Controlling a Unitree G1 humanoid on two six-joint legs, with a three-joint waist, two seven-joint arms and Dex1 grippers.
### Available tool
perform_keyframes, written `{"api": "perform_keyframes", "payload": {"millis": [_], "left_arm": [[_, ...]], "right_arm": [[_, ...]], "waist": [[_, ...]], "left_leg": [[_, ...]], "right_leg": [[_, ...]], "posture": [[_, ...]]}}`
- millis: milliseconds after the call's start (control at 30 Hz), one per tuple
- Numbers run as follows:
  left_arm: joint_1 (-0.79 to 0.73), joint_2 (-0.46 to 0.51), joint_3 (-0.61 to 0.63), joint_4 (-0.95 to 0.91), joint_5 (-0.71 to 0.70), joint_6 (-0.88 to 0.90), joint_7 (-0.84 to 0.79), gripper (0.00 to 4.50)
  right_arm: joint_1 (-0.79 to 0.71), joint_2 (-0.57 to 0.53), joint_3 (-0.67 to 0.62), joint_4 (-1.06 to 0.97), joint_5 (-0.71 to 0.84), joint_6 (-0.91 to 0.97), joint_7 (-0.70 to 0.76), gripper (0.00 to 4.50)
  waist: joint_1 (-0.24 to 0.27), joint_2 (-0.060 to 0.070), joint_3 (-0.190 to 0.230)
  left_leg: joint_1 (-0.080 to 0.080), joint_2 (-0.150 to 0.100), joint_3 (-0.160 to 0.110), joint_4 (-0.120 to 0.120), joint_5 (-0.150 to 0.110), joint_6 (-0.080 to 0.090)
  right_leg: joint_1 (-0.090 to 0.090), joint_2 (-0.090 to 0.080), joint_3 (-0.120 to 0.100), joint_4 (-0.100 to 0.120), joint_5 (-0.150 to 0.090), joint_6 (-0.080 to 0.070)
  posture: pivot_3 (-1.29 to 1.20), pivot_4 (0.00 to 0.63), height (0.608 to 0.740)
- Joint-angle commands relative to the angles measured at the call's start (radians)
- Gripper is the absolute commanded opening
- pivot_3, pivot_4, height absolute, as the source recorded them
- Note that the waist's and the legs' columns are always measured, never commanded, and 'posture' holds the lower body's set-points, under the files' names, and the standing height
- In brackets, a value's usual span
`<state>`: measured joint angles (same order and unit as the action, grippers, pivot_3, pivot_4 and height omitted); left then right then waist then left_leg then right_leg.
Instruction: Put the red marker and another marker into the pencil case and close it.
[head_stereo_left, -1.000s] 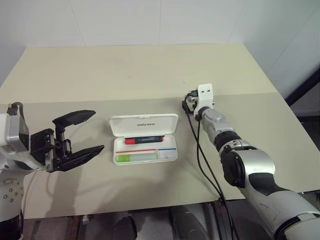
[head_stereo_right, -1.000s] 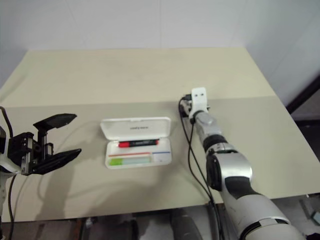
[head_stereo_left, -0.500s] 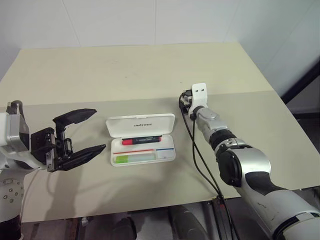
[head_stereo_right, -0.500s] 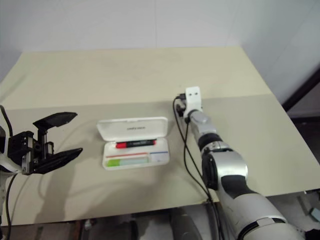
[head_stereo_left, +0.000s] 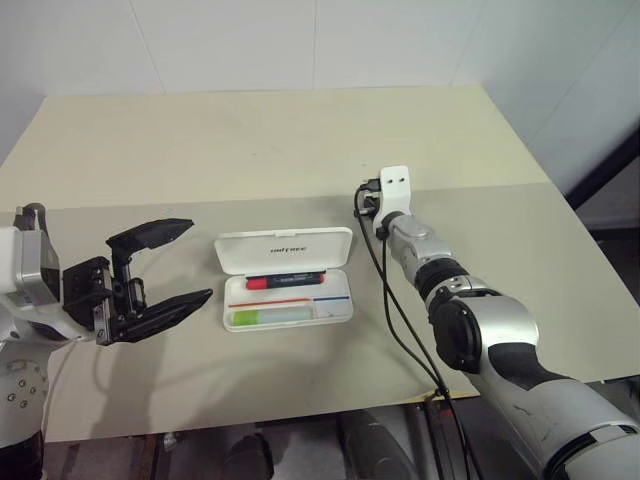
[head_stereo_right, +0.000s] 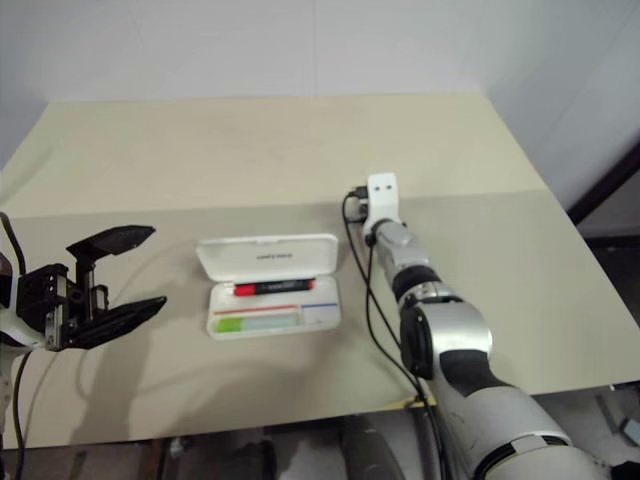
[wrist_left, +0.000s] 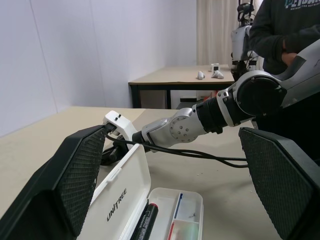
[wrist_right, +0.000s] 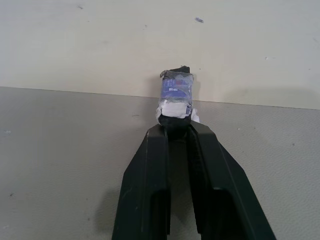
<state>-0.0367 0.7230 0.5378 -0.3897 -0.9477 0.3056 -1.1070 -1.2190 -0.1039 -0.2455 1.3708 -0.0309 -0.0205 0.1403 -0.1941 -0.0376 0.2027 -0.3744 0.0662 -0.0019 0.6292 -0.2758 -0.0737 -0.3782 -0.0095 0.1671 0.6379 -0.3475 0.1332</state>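
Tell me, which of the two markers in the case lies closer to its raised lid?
The red marker, lying just under the pencil case lid; the light green marker sits in the front compartment.

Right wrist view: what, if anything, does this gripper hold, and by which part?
The right gripper pinches the near end of a small taped piece with a blue label. The left gripper, open, holds nothing.

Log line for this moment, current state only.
pencil case: open | red marker: inside | green marker: inside | left claw: open | right claw: shut
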Motion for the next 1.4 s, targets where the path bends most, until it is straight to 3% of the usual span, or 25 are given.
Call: {"api": "perform_keyframes", "payload": {"millis": [33, 367, 533, 733, 900, 1067, 1200, 1400], "left_arm": [[-0.002, -0.002, 0.025, -0.039, -0.018, -0.019, 0.007, 4.5], [-0.011, -0.019, -0.004, -0.033, -0.027, -0.016, -0.012, 4.5], [-0.059, -0.014, -0.032, 0.025, -0.034, -0.016, -0.082, 4.5], [-0.128, 0.004, -0.063, 0.118, -0.015, -0.014, -0.178, 4.5], [-0.157, 0.023, -0.083, 0.192, -0.006, -0.013, -0.275, 4.5], [-0.165, 0.036, -0.087, 0.238, 0.012, -0.015, -0.344, 4.5], [-0.162, 0.046, -0.089, 0.266, 0.032, -0.024, -0.382, 4.5], [-0.143, 0.045, -0.089, 0.269, 0.042, -0.031, -0.409, 4.5]], "right_arm": [[-0.025, -0.012, -0.014, -0.019, 0.013, -0.036, 0.042, 0.2], [0.005, -0.046, 0.007, -0.099, 0.057, -0.151, 0.314, 0.2], [0.098, -0.08, 0.053, -0.318, 0.095, -0.162, 0.517, 0.2], [0.334, -0.141, 0.161, -0.957, 0.198, 0.149, 0.68, 0.2], [0.433, -0.288, 0.206, -1.412, 0.332, 0.461, 0.765, 0.2], [0.445, -0.39, 0.203, -1.641, 0.468, 0.687, 0.782, 0.2], [0.515, -0.534, 0.244, -1.851, 0.627, 0.895, 0.866, 0.2], [0.585, -0.644, 0.354, -1.921, 0.639, 0.934, 0.891, 0.2]], "waist": [[0.0, 0.0, 0.0], [-0.001, 0.001, 0.001], [0.003, 0.001, 0.001], [0.015, 0.003, 0.002], [0.034, 0.007, 0.004], [0.042, 0.006, 0.004], [0.061, 0.006, 0.004], [0.077, 0.006, 0.004]], "left_leg": [[0.0, 0.0, 0.0, 0.0, 0.0, 0.0], [0.0, 0.0, 0.0, -0.001, 0.0, 0.0], [-0.001, 0.0, 0.0, -0.001, 0.0, -0.001], [-0.002, 0.0, -0.003, -0.001, 0.0, -0.002], [-0.004, 0.001, -0.002, -0.001, 0.0, -0.002], [-0.014, 0.001, -0.003, 0.002, 0.0, -0.003], [-0.015, 0.0, -0.003, 0.001, 0.0, -0.002], [-0.017, 0.0, -0.003, 0.002, 0.0, -0.001]], "right_leg": [[0.0, 0.0, 0.0, 0.0, 0.0, 0.0], [-0.001, 0.0, 0.0, 0.0, 0.0, 0.0], [0.0, 0.0, -0.001, 0.0, 0.0, 0.0], [-0.001, 0.0, -0.003, 0.0, -0.001, 0.0], [-0.005, 0.0, -0.002, 0.003, -0.002, -0.001], [-0.016, 0.0, -0.002, 0.008, -0.002, -0.001], [-0.017, 0.0, -0.003, 0.007, -0.003, -0.003], [-0.017, 0.0, -0.003, 0.005, -0.004, -0.003]], "posture": [[0.0, 0.15, 0.74], [0.0, 0.15, 0.74], [0.0, 0.15, 0.74], [0.0, 0.15, 0.74], [0.0, 0.15, 0.74], [0.0, 0.15, 0.74], [0.0, 0.15, 0.74], [0.0, 0.15, 0.74]]}}
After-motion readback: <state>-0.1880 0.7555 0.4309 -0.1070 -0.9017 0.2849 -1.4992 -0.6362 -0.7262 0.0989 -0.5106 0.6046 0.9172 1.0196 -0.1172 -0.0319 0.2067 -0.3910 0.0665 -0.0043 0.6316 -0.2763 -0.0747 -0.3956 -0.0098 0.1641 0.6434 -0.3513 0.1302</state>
